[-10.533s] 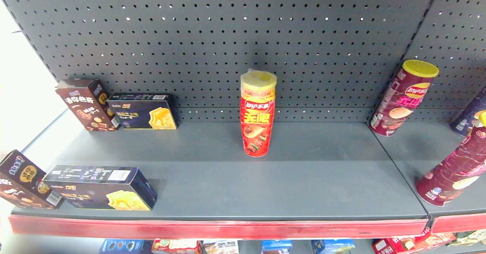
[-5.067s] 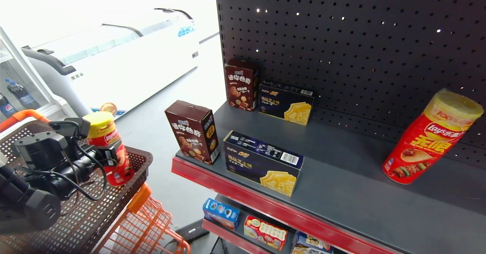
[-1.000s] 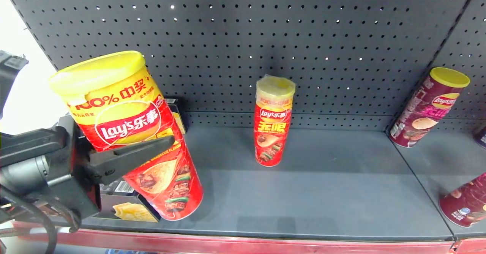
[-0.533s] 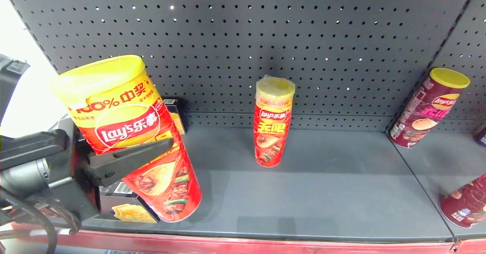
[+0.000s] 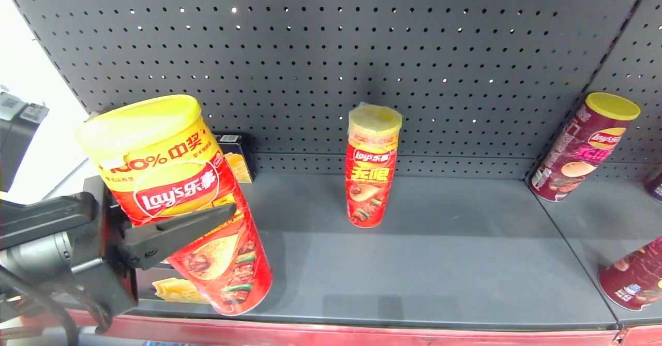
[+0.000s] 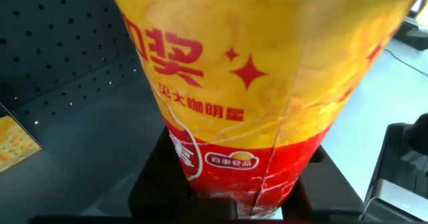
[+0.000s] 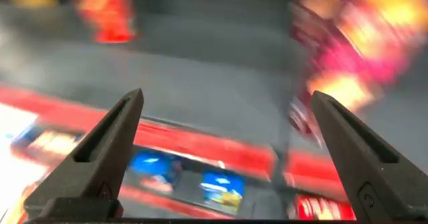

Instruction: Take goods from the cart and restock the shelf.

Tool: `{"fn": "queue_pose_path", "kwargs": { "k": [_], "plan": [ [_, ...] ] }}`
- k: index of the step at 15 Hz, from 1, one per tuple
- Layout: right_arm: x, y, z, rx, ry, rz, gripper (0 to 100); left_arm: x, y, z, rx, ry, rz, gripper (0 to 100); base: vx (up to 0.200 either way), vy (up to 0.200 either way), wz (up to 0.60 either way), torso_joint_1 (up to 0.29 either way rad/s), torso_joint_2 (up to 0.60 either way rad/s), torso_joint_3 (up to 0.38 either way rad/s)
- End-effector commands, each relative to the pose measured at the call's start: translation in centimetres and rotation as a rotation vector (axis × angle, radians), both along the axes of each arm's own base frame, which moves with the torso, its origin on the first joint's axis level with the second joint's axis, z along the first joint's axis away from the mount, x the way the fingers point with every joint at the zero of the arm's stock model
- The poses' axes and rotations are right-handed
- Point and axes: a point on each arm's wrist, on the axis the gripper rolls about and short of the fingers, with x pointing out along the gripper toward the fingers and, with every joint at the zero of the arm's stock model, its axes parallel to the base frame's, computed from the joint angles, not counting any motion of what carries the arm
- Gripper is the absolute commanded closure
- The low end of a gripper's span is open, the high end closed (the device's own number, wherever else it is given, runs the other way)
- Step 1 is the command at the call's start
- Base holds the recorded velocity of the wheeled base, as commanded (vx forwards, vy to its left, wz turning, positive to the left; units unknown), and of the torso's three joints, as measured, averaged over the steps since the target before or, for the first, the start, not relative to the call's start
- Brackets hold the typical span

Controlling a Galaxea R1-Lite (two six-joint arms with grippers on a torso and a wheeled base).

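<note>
Left claw (image 5: 178, 206) around glossy red cylindrical chip can (image 5: 173, 178), yellow plastic lid (image 5: 137, 116).

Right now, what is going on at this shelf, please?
The left gripper is shut on a red chip can with a yellow lid and holds it tilted over the front left part of the grey shelf. The can's base is close to the shelf surface, but I cannot tell whether it touches. A matching can stands upright at mid-shelf, near the back panel. The right gripper is open and holds nothing.
</note>
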Motion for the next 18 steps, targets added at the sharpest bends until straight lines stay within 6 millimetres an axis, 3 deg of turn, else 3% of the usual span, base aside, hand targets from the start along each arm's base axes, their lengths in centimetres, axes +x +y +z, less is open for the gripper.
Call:
{"fn": "queue_pose_path", "kwargs": {
  "k": [1, 8, 12, 13, 17, 18],
  "plan": [
    [3.7, 0.8, 3.1, -0.098, 0.11, 0.201, 0, -0.1, 0.0, -0.1, 0.001, 0.003, 0.0, 100, 0.0, 0.0, 0.0, 0.0, 0.0, 0.0],
    [12.3, 6.3, 4.8, -0.177, 0.292, 0.494, 0, 0.2, -0.1, -0.4, 0.005, 0.017, -0.001, 100, 0.0, 0.0, 0.0, 0.0, 0.0, 0.0],
    [17.8, 9.2, 4.6, -0.107, 0.234, 0.478, 0, 0.4, -0.2, 0.0, -0.02, 0.027, 0.0, 100, 0.0, 0.0, 0.0, 0.0, 0.0, 0.0],
    [18.2, 9.4, 4.6, -0.096, 0.233, 0.477, 0, 0.5, -0.2, 0.1, -0.025, 0.022, 0.002, 100, 0.0, 0.0, 0.0, 0.0, 0.0, 0.0],
    [22.7, 11.2, 4.9, -0.058, 0.226, 0.55, 0, 1.1, -0.4, 0.0, -0.046, 0.033, 0.006, 100, 0.0, 0.0, 0.0, 0.0, 0.0, 0.0],
    [22.9, 11.2, 5.0, -0.056, 0.221, 0.553, 0, 1.1, -0.4, 0.0, -0.046, 0.033, 0.006, 100, 0.0, 0.0, 0.0, 0.0, 0.0, 0.0]
  ]
}}
